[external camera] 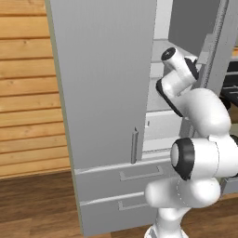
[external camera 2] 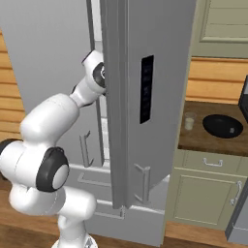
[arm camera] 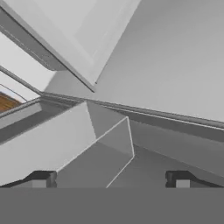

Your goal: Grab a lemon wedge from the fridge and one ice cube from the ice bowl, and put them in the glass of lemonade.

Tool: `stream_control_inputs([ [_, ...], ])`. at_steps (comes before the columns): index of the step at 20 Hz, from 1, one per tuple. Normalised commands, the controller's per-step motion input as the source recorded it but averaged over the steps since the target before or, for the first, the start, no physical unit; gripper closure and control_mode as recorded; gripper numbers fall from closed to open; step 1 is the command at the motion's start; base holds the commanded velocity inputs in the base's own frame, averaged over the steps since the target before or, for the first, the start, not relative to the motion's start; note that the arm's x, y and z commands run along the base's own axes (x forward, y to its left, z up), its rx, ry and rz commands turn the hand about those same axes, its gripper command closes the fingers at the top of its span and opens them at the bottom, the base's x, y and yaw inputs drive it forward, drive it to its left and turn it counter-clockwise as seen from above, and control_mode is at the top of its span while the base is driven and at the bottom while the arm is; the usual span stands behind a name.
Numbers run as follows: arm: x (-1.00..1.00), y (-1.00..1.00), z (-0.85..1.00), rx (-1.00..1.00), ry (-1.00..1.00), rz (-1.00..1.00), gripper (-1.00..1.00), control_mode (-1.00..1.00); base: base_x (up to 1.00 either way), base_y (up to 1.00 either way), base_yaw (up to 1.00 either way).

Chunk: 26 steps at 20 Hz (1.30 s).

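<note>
The tool [arm camera: 110, 179] is spread wide and holds nothing, reaching inside the open fridge [external camera: 107, 83]. On the counter [external camera 2: 193, 140] at 3 o'clock, the glass of lemonade [external camera 2: 189, 121] is seen beside the ice bowl [external camera 2: 223, 126]

Arm reaching into open fridge [external camera 2: 160, 72], glass of lemonade [external camera 2: 189, 121] beside ice bowl [external camera 2: 223, 126] on counter [external camera 2: 193, 140]

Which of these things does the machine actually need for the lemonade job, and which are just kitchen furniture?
Needed:
fridge, right door swung open
glass of lemonade on the counter
ice bowl beside it
hand, open, inside the fridge

Just there:
green cabinets
wood-plank wall
</note>
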Motion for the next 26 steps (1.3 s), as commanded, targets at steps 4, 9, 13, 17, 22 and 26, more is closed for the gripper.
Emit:
stream_control_inputs([
  [4,-1.0,-1.0,0.0,0.0,-0.02,-0.18,-1.0,-1.0,0.0,0.0,0.0],
  [9,-0.92,-0.87,0.0,0.01,-0.05,-0.14,-1.0,-1.0,0.0,0.0,0.0],
  [13,-0.83,0.06,0.07,0.05,-0.38,0.0,-1.0,-1.0,0.0,0.0,0.0],
  [17,-0.61,0.94,0.24,0.11,-0.69,0.0,-1.0,-1.0,0.0,0.0,0.0],
  [22,-0.64,1.0,0.17,0.26,-0.77,-0.04,-1.0,-1.0,0.0,0.0,0.0],
  [26,-0.88,1.0,-0.05,0.43,-0.52,-0.09,-1.0,-1.0,0.0,0.0,0.0],
])
